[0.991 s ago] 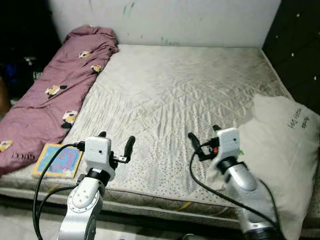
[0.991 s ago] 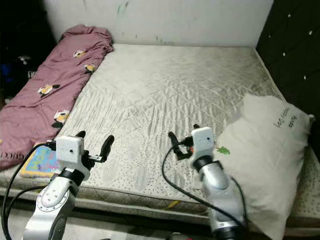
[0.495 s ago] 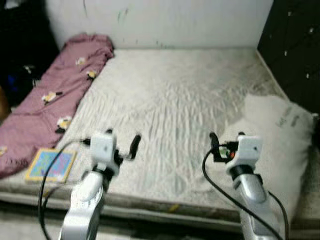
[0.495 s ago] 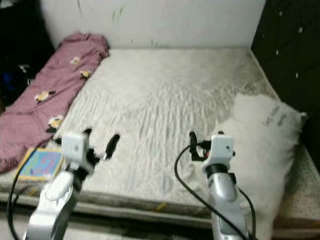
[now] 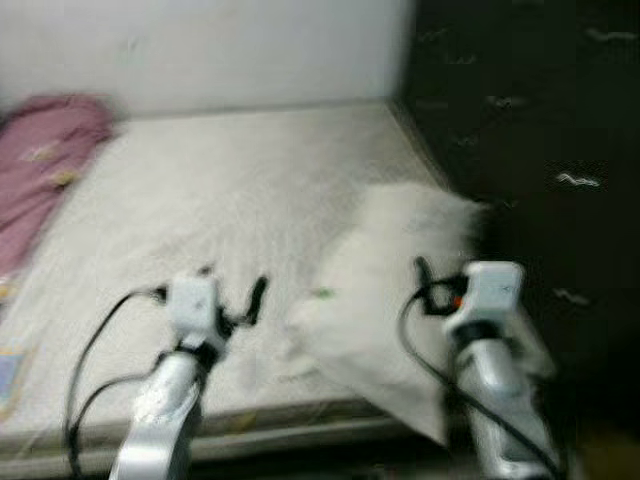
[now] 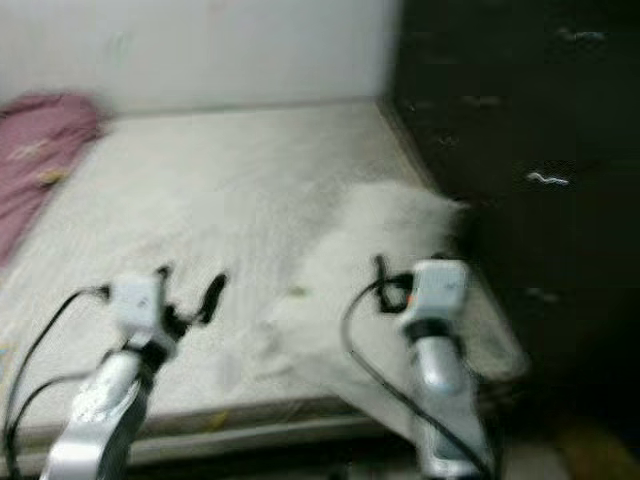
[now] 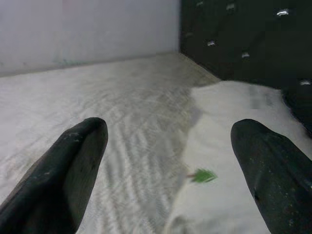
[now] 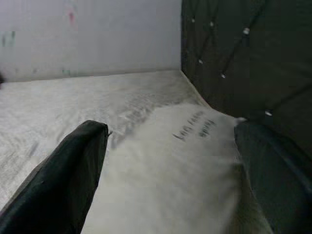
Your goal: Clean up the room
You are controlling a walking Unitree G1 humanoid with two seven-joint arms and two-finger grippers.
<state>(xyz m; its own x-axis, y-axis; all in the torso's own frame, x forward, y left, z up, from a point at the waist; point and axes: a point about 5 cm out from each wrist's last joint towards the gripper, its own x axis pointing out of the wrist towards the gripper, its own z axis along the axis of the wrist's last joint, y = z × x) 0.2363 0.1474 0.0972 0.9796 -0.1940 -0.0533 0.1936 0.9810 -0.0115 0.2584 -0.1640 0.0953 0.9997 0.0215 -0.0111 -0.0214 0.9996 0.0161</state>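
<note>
Now both hands wide open, empty: left hand [image 5: 232, 296] over mattress [image 5: 200, 190], right hand [image 8: 168, 170] above pillow [image 8: 175, 165].

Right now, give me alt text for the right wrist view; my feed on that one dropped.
A white pillow with dark lettering lies on a pale quilted mattress, seen between the open black fingers of the right gripper. A dark tufted headboard stands beside the pillow, and a pale wall runs behind the bed.
</note>
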